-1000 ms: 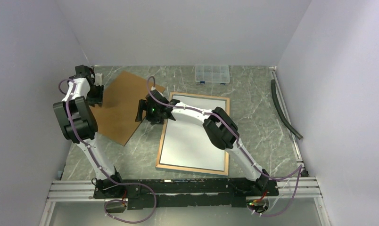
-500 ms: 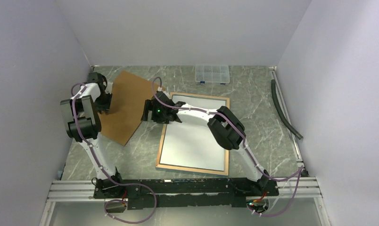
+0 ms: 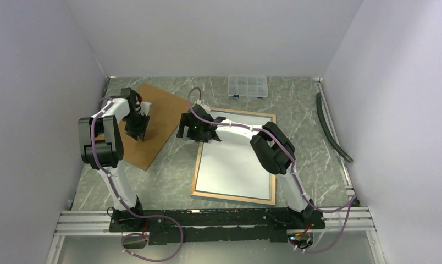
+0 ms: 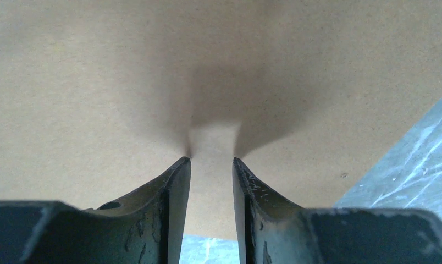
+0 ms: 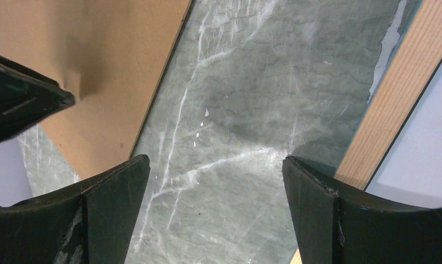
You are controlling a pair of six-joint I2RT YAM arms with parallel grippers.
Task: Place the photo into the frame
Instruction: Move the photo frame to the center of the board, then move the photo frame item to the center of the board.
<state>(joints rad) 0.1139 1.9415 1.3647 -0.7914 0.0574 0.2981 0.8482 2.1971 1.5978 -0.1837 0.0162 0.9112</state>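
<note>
— Your left hand point(image 3: 137, 127) is down on the brown backing board point(image 3: 159, 115), its jaws a narrow gap apart with nothing between them. Your right hand point(image 3: 184, 127) hangs spread wide over bare worktop point(image 3: 301, 137), between that board and the frame point(image 5: 394, 99).

— Where's the photo point(image 3: 235, 159)?

— Inside the frame, as far as I can judge. The frame lies flat, rear side up with its tan border showing. A plain white surface fills it edge to edge, which I take for the photo's back. You can't see the printed face from any view, so treat that as my reading.

— So how much is left?

— Your main step looks done: the photo is in the frame. If you want it closed up, the backing board is what remains. It lies on the worktop left of the frame, apart from it.

— Any other containers?

— One clear compartment box point(image 3: 247, 86) at the far edge, well apart from both hands. It's too small here to tell you what's in it.
</note>
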